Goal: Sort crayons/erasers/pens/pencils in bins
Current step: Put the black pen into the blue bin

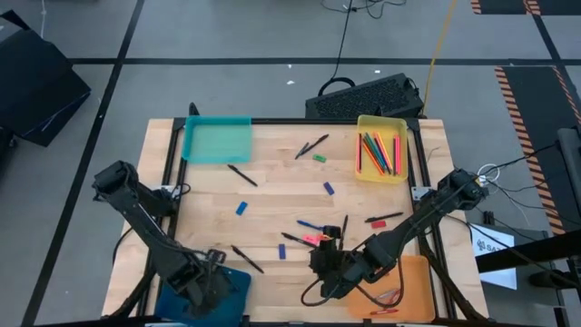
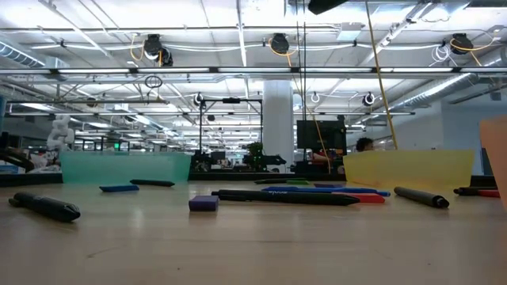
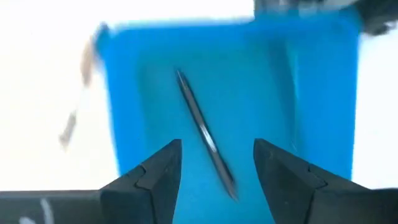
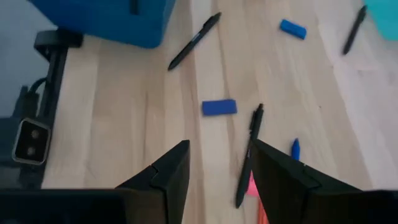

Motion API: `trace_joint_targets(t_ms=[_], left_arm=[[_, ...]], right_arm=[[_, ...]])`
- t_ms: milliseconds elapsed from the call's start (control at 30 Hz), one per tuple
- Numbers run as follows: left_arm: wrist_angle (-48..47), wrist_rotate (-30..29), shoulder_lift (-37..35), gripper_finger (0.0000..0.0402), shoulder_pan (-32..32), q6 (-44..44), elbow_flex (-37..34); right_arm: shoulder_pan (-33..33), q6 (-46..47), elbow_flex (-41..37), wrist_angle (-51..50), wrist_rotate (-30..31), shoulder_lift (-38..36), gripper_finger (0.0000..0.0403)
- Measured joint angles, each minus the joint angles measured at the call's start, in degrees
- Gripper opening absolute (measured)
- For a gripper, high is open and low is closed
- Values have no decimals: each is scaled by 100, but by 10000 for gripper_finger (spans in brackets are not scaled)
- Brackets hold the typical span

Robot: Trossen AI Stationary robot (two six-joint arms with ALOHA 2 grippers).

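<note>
The dark blue plastic bin (image 3: 249,87) is smeared by motion blur in the left wrist view, and the dark slender pen (image 3: 205,134) lying in it ahead of the jaws is only a streak. In the high view the left arm covers most of that bin. The black pen (image 4: 249,155) between the right jaws runs beside one finger, both its ends in view.
</note>
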Motion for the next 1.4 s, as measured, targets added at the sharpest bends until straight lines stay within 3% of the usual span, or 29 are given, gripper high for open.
trace_joint_targets(t_ms=[67, 200, 300, 500, 600, 867, 1267, 1400], left_arm=[[-42, -345, -6, 199, 185, 722, 323], [-59, -5, -7, 186, 929, 1616, 513], [-76, 30, -6, 172, 1541, 2134, 359], [-10, 315, -6, 143, 2271, 3020, -341], [389, 228, -4, 139, 2377, 3103, -882], [1305, 996, -3, 160, 2474, 3181, -1779], [2241, 418, -30, 170, 2508, 3329, -2559], [2223, 557, -28, 154, 2827, 3459, -2596]], right_arm=[[-37, -84, 1, -44, 24, 1, 157], [-212, -156, 1, -193, -296, -14, 157], [-329, -185, 1, -302, -594, -99, 157], [-441, -637, 1, -517, -418, -436, 157], [-524, -767, 1, -553, -276, -580, 157], [-708, -371, 1, -749, -588, -925, 157], [-708, 145, -1, -883, -586, -964, 157], [-706, 369, -1, -880, -581, -964, 157]])
